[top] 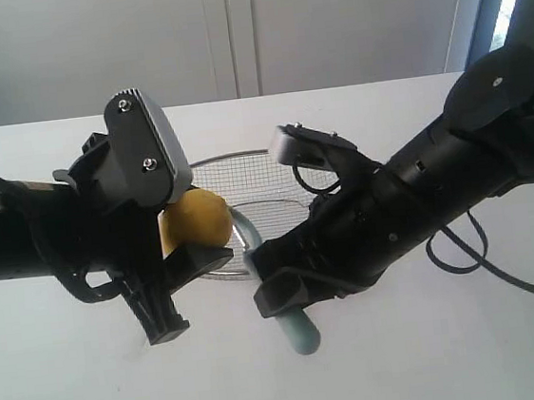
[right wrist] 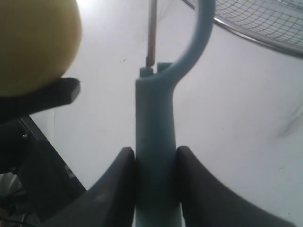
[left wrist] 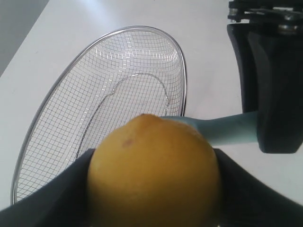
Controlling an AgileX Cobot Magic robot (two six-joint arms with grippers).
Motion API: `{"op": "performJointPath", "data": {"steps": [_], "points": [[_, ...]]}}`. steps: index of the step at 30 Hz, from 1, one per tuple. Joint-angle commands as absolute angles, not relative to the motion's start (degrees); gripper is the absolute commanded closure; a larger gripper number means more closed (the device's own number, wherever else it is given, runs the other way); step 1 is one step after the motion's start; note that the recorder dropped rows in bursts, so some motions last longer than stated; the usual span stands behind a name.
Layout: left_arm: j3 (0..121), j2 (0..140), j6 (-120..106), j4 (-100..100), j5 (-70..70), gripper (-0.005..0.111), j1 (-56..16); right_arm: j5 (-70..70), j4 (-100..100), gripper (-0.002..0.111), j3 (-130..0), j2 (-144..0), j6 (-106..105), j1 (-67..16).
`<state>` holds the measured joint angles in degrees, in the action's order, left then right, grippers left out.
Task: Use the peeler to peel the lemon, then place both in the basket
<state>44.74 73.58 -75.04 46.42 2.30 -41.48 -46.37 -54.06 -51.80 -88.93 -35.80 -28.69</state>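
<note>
Your left gripper [top: 185, 218] is clamped on the lemon [top: 199, 222], with one finger on either side and the yellow skin bulging out between them. In the exterior view the lemon sits at 9 o'clock of the basket [top: 211, 161], over its near rim.

Your right gripper [right wrist: 155, 163] pinches the peeler [right wrist: 155, 118] by the teal handle. The jaws are narrow and both dark pads [right wrist: 118, 189] are tight against it. In the exterior view the handle butt pokes out below that gripper toward 6 o'clock, and the curved head sits at 3 o'clock of the lemon, just beside it. You can't tell from these views whether the blade touches the skin.

The basket rests on the white table [top: 436, 354] behind both grippers, with only wire mesh showing inside.
</note>
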Motion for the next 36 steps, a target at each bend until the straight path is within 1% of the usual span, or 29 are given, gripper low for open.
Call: {"op": "performJointPath", "data": {"steps": [1, 12, 36], "points": [[44.6, 73.4, -75.0, 47.7, 2.7, 0.107, -41.8, -47.3, -55.5, 0.108, -51.7, -88.9, -37.3, -28.6], [44.6, 73.4, -75.0, 47.7, 2.7, 0.107, -41.8, -47.3, -55.5, 0.108, -51.7, -88.3, -37.4, -28.6], [44.6, 73.4, -75.0, 47.7, 2.7, 0.107, -41.8, -47.7, -54.7, 0.108, -51.7, -80.6, -37.3, -28.6]]}}
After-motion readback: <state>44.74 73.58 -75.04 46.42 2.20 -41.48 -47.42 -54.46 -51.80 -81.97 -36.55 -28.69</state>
